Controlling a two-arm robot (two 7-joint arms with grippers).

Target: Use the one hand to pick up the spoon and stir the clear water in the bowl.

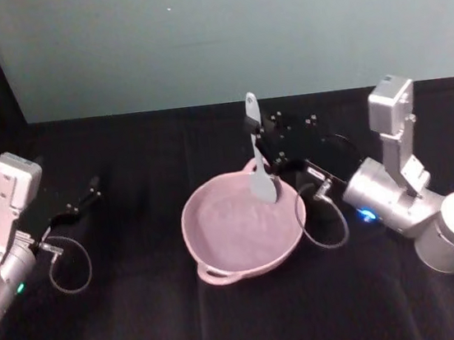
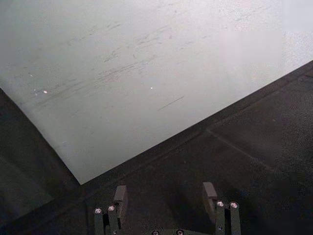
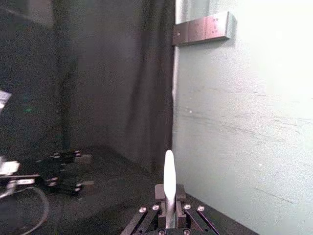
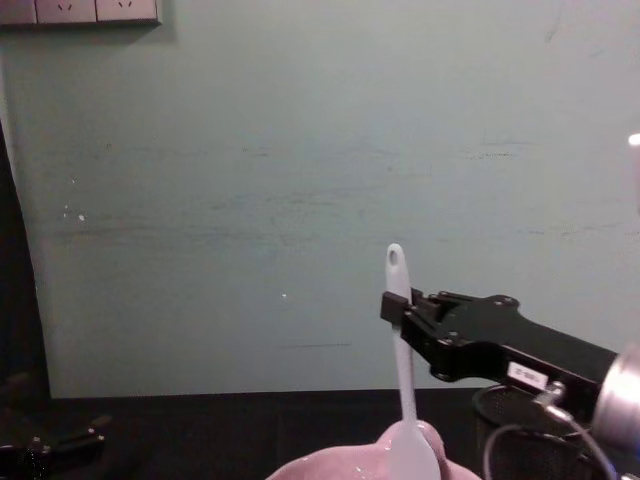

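Note:
The pale pink bowl [image 1: 186, 229] sits mid-table with clear water in it, and its rim [image 4: 340, 466] peeks up in the chest view. My right gripper [image 1: 262, 142] is shut on the white spoon [image 1: 259, 162] partway down its handle, holding it upright. The holed tip points up and the broad head hangs down over the bowl's far side. I cannot tell whether the head touches the water. The chest view shows that gripper [image 4: 396, 306] on the spoon [image 4: 403, 370]; the right wrist view shows the spoon [image 3: 169, 174] rising between its fingers [image 3: 161, 192]. My left gripper [image 1: 90, 188] is parked at the left, open [image 2: 165, 196].
A black wire-mesh cup [image 4: 510, 420] stands at the right, under the right arm. Black cloth covers the table [image 1: 147, 329], with a pale green wall [image 1: 218, 30] close behind. Loose cable loops [image 1: 320, 221] hang off each wrist.

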